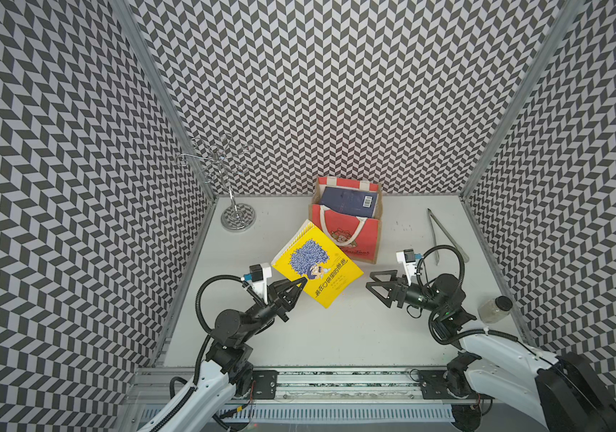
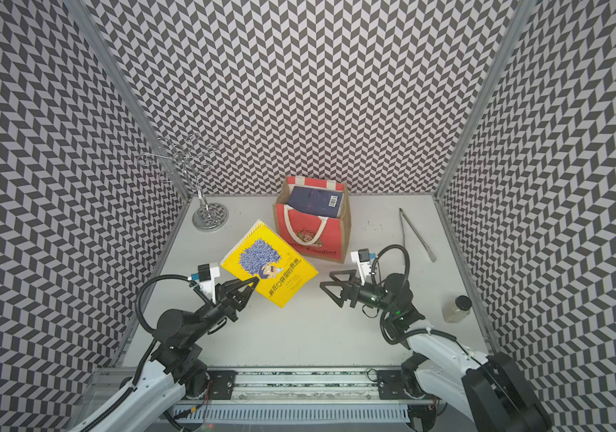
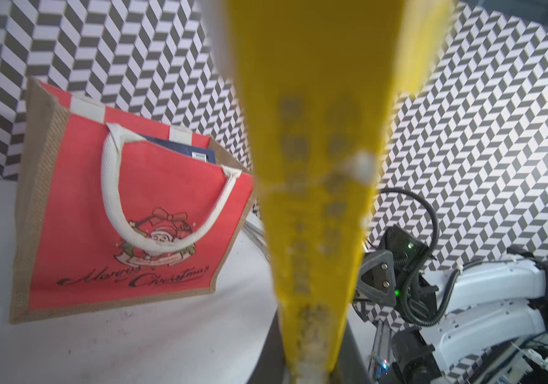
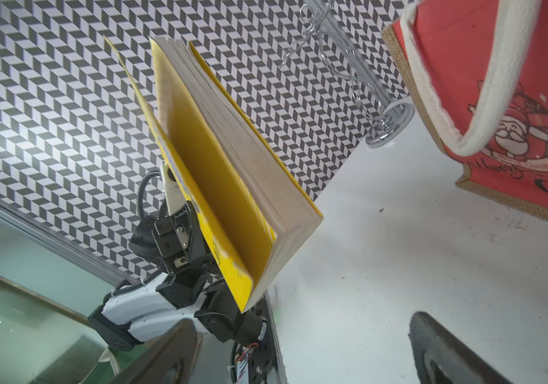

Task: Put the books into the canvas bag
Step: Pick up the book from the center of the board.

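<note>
Pinching the yellow paperback at one edge, the left gripper holds it tilted above the desk, before the canvas bag; the right gripper gapes empty. Probably light and floppy: grip nearer the spine.

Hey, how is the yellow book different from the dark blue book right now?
The yellow book is bright yellow with a cartoon cover; the dark blue book is navy with a white barcode label. The yellow book is held in the air, tilted, by the left gripper, outside the canvas bag; the dark blue book already sits inside it. Both are paperbacks.
</note>
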Robot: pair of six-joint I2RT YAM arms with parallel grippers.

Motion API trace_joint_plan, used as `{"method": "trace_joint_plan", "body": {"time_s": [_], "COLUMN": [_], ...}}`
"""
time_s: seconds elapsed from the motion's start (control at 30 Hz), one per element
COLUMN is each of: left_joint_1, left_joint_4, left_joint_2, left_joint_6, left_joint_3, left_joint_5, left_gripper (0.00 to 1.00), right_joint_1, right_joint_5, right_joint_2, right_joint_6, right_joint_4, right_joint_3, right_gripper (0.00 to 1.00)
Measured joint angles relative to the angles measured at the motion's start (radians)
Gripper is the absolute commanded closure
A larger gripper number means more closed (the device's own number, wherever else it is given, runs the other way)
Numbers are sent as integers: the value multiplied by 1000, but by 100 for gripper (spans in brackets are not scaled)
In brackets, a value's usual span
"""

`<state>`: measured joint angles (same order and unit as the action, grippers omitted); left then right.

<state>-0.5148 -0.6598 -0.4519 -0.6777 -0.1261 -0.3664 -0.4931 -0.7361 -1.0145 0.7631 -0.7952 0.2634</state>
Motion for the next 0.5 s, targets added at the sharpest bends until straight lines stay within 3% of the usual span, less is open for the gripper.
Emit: {"method": "trace_joint_plan", "body": {"time_s": [0.27, 0.5], "left_joint_1": [-5, -36], "left_joint_4": [-246, -399], "left_joint_2": [-172, -272], "left_joint_6": [-69, -105], "left_joint_3": [6, 6], "left_joint_5": [67, 71], "left_gripper": [100, 100], "right_joint_1": [-152, -196], "right_joint_5": [61, 92], "right_joint_2": [-90, -219], "right_joint_6": [86, 98], "right_joint_4": [-117, -169], "right_joint_3": [109, 215], "right_gripper": [1, 1]}}
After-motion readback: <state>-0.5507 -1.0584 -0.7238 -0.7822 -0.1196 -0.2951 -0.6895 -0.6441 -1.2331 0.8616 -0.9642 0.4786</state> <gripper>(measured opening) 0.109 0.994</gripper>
